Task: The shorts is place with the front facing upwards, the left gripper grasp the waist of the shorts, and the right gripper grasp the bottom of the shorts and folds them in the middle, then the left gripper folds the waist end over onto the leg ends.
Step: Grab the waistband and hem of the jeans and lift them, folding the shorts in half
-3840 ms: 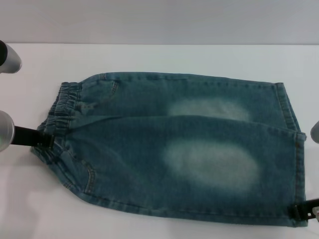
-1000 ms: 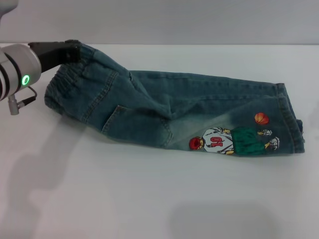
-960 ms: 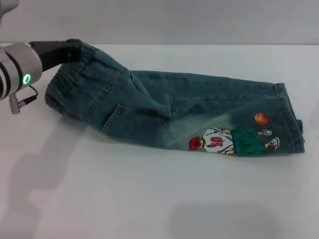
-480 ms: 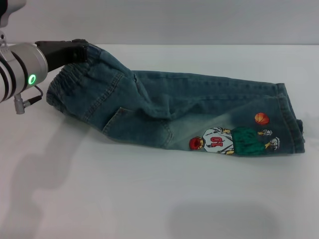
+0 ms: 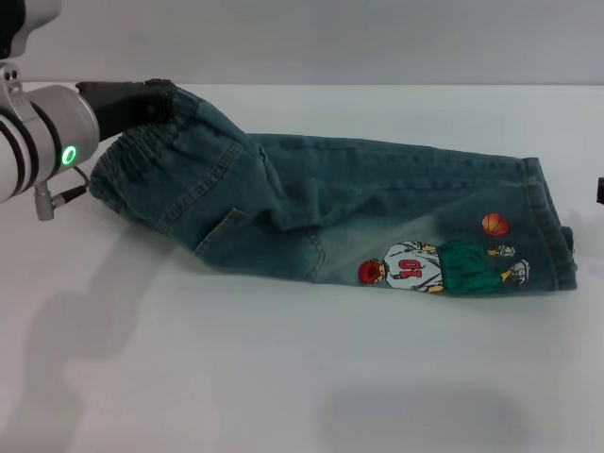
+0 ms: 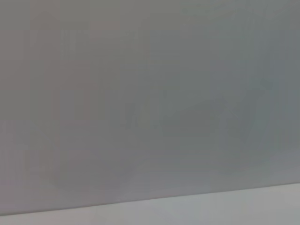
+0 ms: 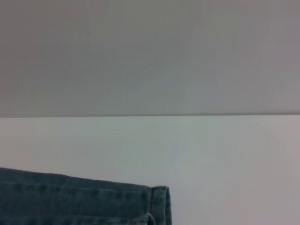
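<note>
The blue-green denim shorts [image 5: 377, 203] lie folded lengthwise on the white table, cartoon print [image 5: 425, 266] and orange basketball [image 5: 494, 225] facing up near the leg hems [image 5: 547, 226] on the right. My left gripper [image 5: 162, 98], on the green-lit silver arm at the far left, is shut on the ruffled waist [image 5: 142, 156] and holds that end lifted off the table. Only a dark sliver of my right gripper [image 5: 600, 190] shows at the right edge, just beyond the hems. A hem corner of the shorts [image 7: 159, 201] appears in the right wrist view.
The white table [image 5: 283, 377] stretches wide in front of the shorts, with a grey wall behind it. The left wrist view shows only that wall and a strip of table [image 6: 234, 206].
My left gripper has carried the lifted waist slightly to the right over the last second. A dark sliver of the right gripper has appeared at the right edge. The leg ends stay put.
</note>
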